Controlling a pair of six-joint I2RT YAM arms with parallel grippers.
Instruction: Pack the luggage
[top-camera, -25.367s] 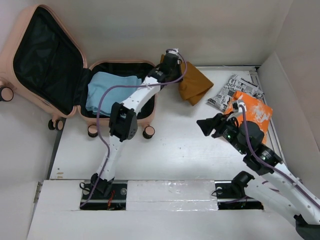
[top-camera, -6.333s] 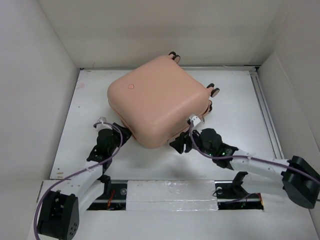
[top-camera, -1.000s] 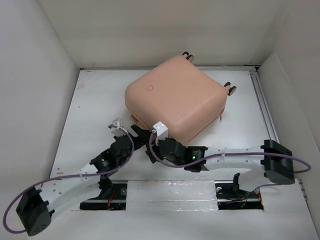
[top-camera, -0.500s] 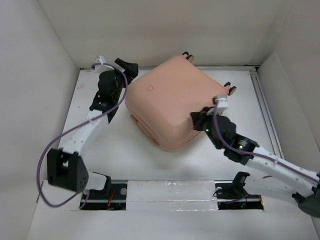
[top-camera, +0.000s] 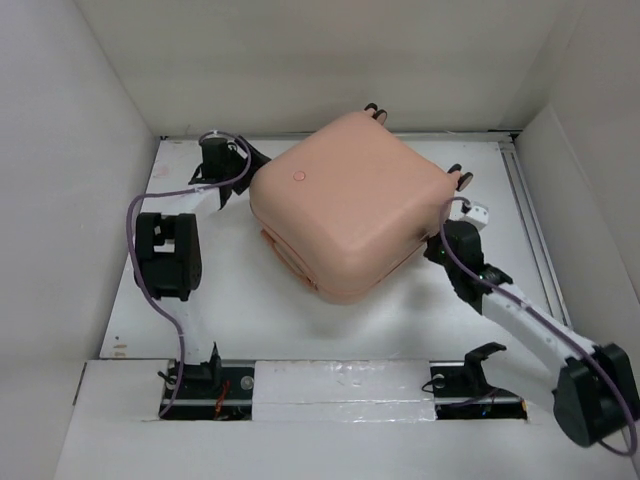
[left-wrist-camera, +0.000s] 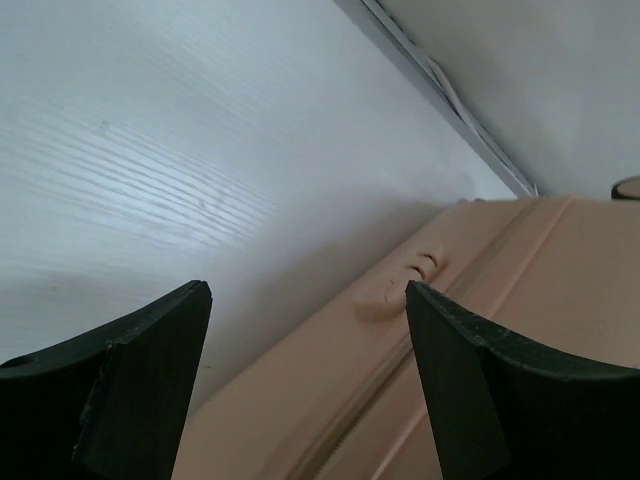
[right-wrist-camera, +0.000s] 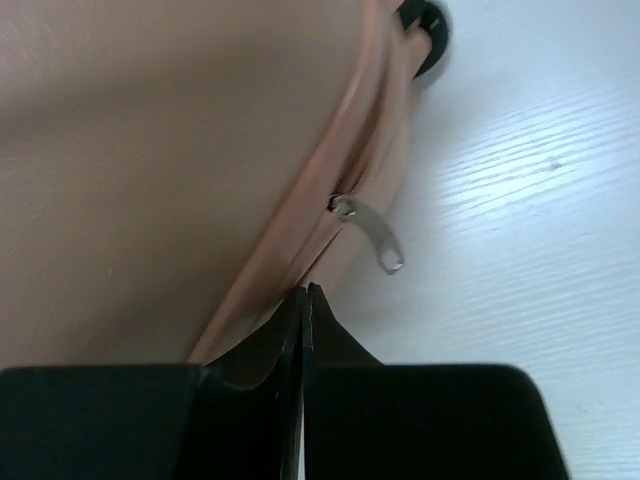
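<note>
The luggage (top-camera: 345, 205), a pale pink hard-shell suitcase, lies closed on the white table with its round button mark (top-camera: 298, 176) facing up. My left gripper (top-camera: 248, 165) is at its back left corner. In the left wrist view the left gripper (left-wrist-camera: 307, 290) stands open, and the suitcase's side seam (left-wrist-camera: 420, 350) lies between and beyond the fingers, untouched. My right gripper (top-camera: 438, 248) is against the suitcase's right side. In the right wrist view the right gripper (right-wrist-camera: 305, 292) is shut, its tips at the zip seam. The metal zip pull (right-wrist-camera: 372, 232) hangs free just past them.
White walls enclose the table (top-camera: 200, 290) on the left, back and right. A metal rail (top-camera: 527, 215) runs along the right edge. Suitcase wheels (top-camera: 461, 178) stick out at the back right corner, one wheel (right-wrist-camera: 425, 22) close to my right fingers.
The right gripper has shut and moved from the suitcase's front right edge round to its right side. The left arm has reached forward and lowered, its gripper staying by the back left corner. The suitcase has not moved.
</note>
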